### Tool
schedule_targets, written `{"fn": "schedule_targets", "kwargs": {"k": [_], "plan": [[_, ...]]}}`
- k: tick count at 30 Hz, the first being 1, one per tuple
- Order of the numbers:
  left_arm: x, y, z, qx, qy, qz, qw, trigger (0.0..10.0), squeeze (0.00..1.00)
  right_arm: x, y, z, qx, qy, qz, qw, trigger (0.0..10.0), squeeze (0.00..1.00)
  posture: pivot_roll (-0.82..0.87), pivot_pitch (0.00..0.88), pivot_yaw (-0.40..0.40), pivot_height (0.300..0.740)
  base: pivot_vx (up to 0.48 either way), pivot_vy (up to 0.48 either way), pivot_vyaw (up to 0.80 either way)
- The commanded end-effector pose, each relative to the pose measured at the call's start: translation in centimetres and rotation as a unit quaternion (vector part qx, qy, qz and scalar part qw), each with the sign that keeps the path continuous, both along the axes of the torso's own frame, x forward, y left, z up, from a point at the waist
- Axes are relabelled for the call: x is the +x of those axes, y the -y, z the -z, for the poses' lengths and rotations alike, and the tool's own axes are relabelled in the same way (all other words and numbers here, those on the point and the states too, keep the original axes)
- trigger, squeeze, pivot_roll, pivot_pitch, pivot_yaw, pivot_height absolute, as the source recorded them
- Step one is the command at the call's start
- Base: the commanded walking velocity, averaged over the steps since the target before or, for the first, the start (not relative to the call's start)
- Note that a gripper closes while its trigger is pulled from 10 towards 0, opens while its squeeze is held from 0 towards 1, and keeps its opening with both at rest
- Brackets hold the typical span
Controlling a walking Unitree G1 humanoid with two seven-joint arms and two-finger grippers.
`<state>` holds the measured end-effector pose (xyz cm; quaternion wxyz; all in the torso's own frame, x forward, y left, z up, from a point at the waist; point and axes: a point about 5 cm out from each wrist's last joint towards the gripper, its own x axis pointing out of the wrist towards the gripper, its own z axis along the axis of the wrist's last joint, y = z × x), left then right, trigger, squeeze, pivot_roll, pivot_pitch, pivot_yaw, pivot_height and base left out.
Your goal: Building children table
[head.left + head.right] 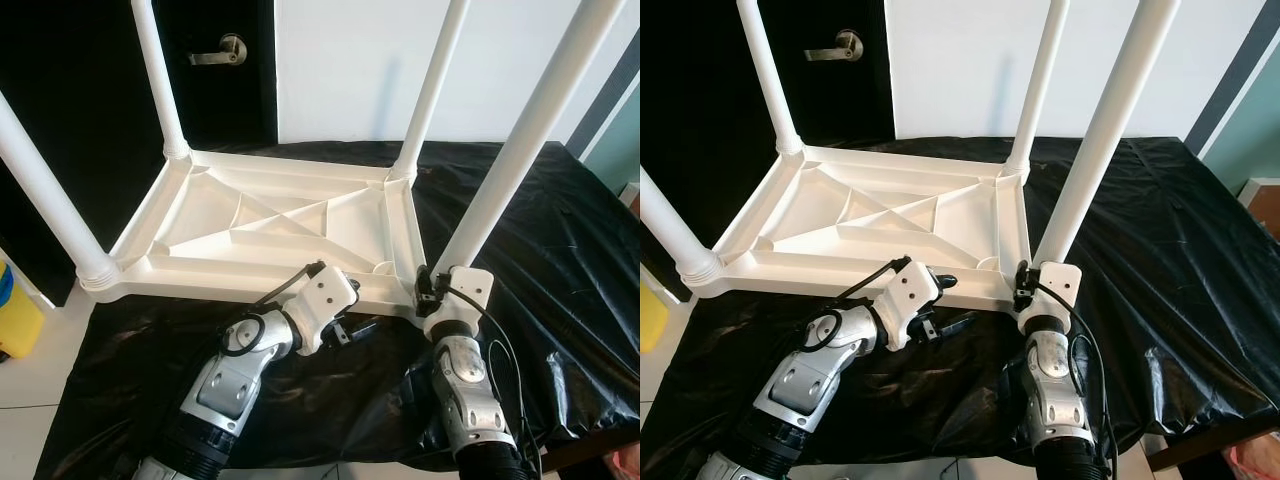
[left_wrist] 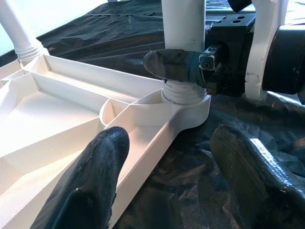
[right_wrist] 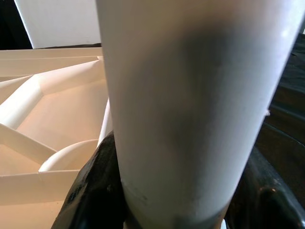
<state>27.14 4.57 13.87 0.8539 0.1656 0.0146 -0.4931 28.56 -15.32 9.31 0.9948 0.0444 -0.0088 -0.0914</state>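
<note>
A white plastic children's table (image 1: 270, 225) lies upside down on a black sheet, with all its legs pointing up. My right gripper (image 1: 426, 287) is shut on the near right leg (image 1: 530, 140) just above its socket; its black fingers (image 3: 93, 191) wrap the white tube (image 3: 190, 95). My left gripper (image 2: 167, 157) is open and straddles the near rim beside that corner. One finger (image 2: 90, 186) is above the tabletop's ribbed underside, the other (image 2: 252, 176) is outside over the sheet. The right gripper's fingertip (image 2: 176, 64) shows against the leg (image 2: 183, 24).
The black plastic sheet (image 1: 560, 260) covers the work surface and drops off at the right and front. A black door with a lever handle (image 1: 222, 50) stands behind on the left. A yellow object (image 1: 15, 315) sits on the floor at the far left.
</note>
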Motion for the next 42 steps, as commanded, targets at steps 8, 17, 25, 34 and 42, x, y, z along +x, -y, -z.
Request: {"fn": "schedule_targets", "kwargs": {"k": [8,17,25,34,42], "plan": [[0.5,0.1,-0.2,-0.003,0.011,-0.025,1.000,10.0,0.00,-1.0,0.1,2.0,0.013,-0.057,-0.006,0.998,10.0,0.00,0.02,0.000,-0.056,0.740,0.000,0.000,0.00],[0.3,0.2,-0.1,-0.003,0.009,-0.022,1.000,10.0,0.00,-1.2,0.2,0.7,-0.008,-0.014,-0.056,0.998,10.0,1.00,0.02,0.000,-0.057,0.740,0.000,0.000,0.00],[0.3,0.4,-0.2,-0.004,0.009,-0.018,1.000,10.0,0.00,-2.0,2.8,0.3,-0.047,0.018,-0.157,0.986,10.0,0.51,0.02,0.000,-0.059,0.740,0.000,0.000,0.00],[0.3,0.4,-0.2,-0.004,0.008,-0.015,1.000,10.0,0.00,-1.3,4.6,-0.7,-0.089,0.013,-0.275,0.957,10.0,0.00,0.01,0.000,-0.049,0.740,0.000,0.000,0.00],[0.4,0.6,-0.3,-0.003,0.011,-0.014,1.000,10.0,0.00,0.4,4.8,-1.2,-0.116,0.006,-0.313,0.943,10.0,0.00,0.01,0.000,-0.052,0.740,0.000,0.000,0.00]]}}
